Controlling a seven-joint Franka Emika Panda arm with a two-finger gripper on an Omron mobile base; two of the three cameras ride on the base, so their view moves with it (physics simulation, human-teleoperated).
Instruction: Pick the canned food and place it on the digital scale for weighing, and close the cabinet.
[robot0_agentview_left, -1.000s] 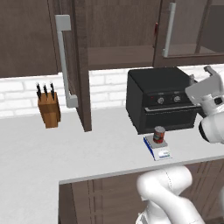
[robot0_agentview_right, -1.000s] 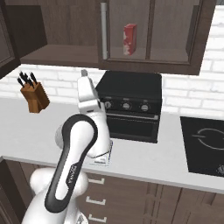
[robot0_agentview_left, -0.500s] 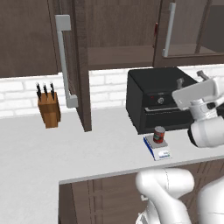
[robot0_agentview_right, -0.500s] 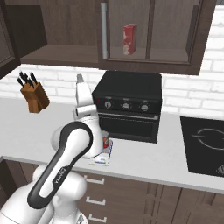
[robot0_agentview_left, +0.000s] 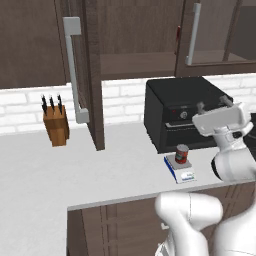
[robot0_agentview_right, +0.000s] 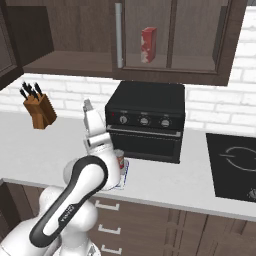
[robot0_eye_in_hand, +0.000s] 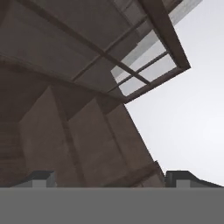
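can (robot0_agentview_left: 183, 154) sits on the scale (robot0_agentview_left: 181, 169) lower right, gripper (robot0_agentview_left: 215, 105) empty and spread, cabinet (robot0_agentview_left: 85, 75) door open, likely next

digital scale (robot0_agentview_right: 121, 181) mostly hidden behind arm, cabinet (robot0_agentview_left: 80, 60) door cut off at top

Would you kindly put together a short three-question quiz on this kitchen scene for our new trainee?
1. True or false: the canned food stands on the digital scale.
2. What does the gripper hold? A) the can B) a knife C) nothing
3. Fill in: the cabinet door swung out over the counter beside the knife block is ____.

Key:
1. True; the can sits upright on the plate, before the oven.
2. C; its fingers are spread apart.
3. open.
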